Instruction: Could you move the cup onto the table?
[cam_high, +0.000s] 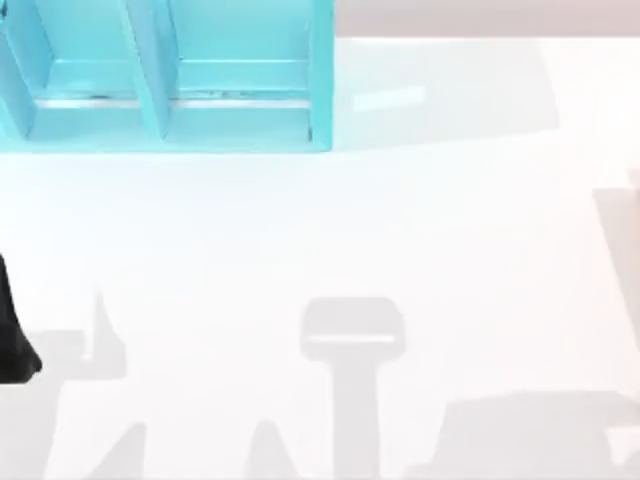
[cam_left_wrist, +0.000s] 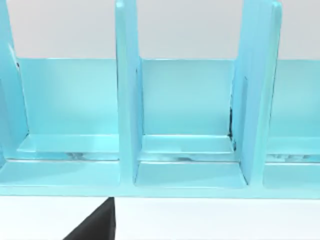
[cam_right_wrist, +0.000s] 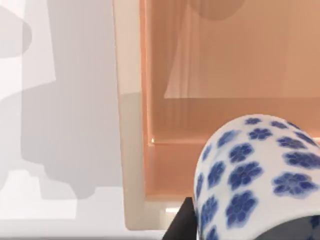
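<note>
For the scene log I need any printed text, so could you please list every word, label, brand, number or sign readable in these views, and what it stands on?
None: no words, numbers or signs can be read.
The cup carries blue flowers, no lettering.
The turquoise shelf unit is unmarked.
The table is plain white.
The peach tray is unmarked.

Left arm (cam_high: 14, 345): dark segment at the top view's left edge, low. Right hand: one black finger (cam_right_wrist: 182, 222) touching the cup (cam_right_wrist: 255, 175); grip state undeterminable.
</note>
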